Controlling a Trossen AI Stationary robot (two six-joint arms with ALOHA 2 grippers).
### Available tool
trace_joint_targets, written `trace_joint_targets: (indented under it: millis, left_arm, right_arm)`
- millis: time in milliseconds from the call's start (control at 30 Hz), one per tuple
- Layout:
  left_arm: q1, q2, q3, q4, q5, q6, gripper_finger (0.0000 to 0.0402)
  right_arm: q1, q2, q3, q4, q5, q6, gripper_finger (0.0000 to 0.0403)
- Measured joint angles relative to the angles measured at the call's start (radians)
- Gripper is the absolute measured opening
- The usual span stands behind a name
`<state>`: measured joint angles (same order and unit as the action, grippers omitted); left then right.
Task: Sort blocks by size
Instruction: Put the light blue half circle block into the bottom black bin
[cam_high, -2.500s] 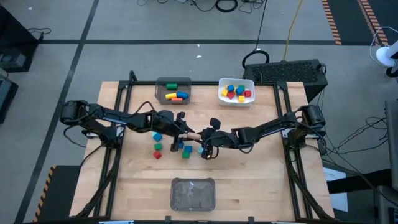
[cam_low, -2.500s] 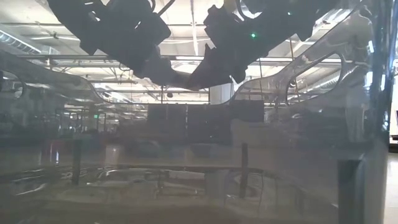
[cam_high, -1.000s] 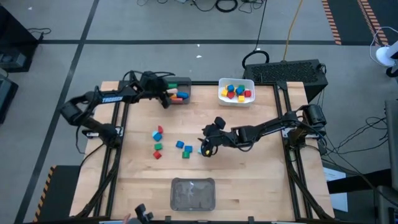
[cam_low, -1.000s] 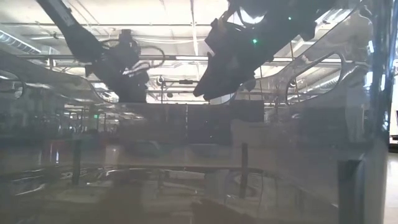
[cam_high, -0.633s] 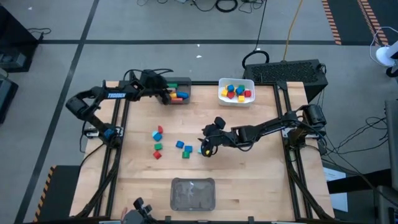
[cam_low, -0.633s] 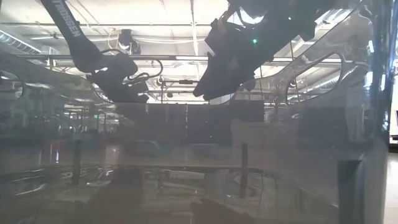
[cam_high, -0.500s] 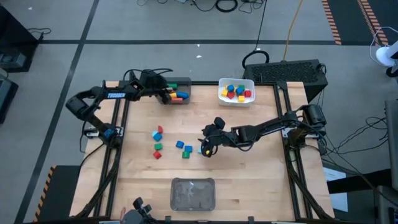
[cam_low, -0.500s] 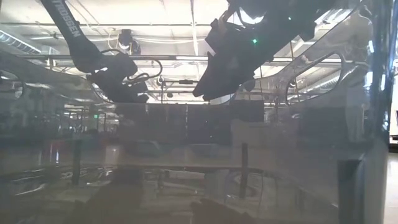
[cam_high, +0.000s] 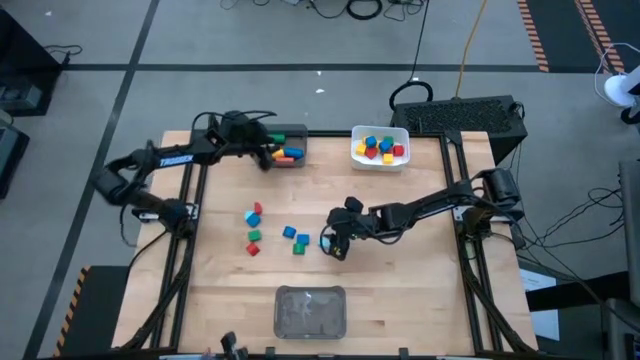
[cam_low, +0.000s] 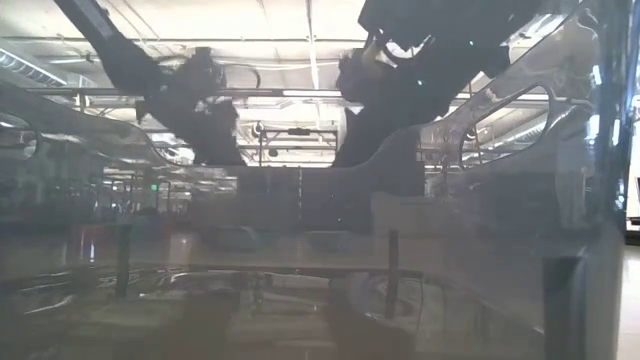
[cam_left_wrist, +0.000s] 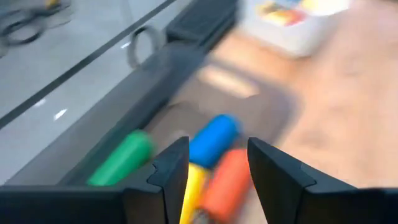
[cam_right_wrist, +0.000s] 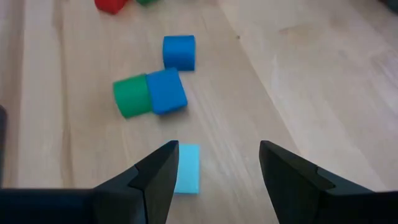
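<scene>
Several loose blocks lie on the wooden table (cam_high: 400, 290): a light-blue one (cam_right_wrist: 187, 168), two blue ones (cam_right_wrist: 166, 91) (cam_right_wrist: 179, 51), a green one (cam_right_wrist: 131, 96), and red, green and light-blue ones farther left (cam_high: 252, 232). My right gripper (cam_high: 336, 244) is open, low over the light-blue block (cam_high: 325, 241), which lies close by one fingertip (cam_right_wrist: 163, 167). My left gripper (cam_high: 263, 153) is open and empty over the grey bin (cam_high: 281, 132). That bin holds long green (cam_left_wrist: 122, 160), blue (cam_left_wrist: 213, 139), orange (cam_left_wrist: 226, 180) and yellow (cam_left_wrist: 192, 186) blocks.
A white bin (cam_high: 380, 159) with several small red, blue, yellow and green blocks stands at the far edge, right of the grey bin. A clear bin (cam_high: 310, 312) stands at the middle of the near edge. Black frame rails run along the table's left and right sides.
My right gripper has gone down and slightly toward the near edge, onto the light-blue block's spot. My left gripper has come over the grey bin while its arm's elbow has swung.
</scene>
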<state>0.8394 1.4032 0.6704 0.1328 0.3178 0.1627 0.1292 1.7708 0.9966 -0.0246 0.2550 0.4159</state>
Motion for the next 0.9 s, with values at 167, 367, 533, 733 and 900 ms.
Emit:
trace_joint_targets:
  millis: [167, 367, 533, 733, 900]
  left_arm:
    - [-0.093, -0.106, 0.000, -0.089, 0.155, 0.004, 0.0166]
    - [-0.235, -0.126, -0.001, -0.167, 0.215, 0.035, 0.0166]
    - [-0.322, -0.097, -0.007, -0.155, 0.198, 0.062, 0.0167]
    - [-0.370, -0.056, -0.007, -0.134, 0.146, 0.063, 0.0167]
    - [-0.378, -0.015, -0.007, -0.133, 0.104, 0.059, 0.0167]
  right_arm:
    - [0.025, 0.021, 0.000, 0.003, 0.007, -0.043, 0.0210]
    - [0.041, 0.080, 0.000, 0.025, 0.016, -0.039, 0.0217]
    - [0.063, 0.113, 0.000, 0.069, 0.067, -0.032, 0.0251]
    - [0.072, 0.137, 0.000, 0.081, 0.057, 0.010, 0.0286]
    - [0.071, 0.161, 0.000, 0.079, 0.054, 0.019, 0.0287]
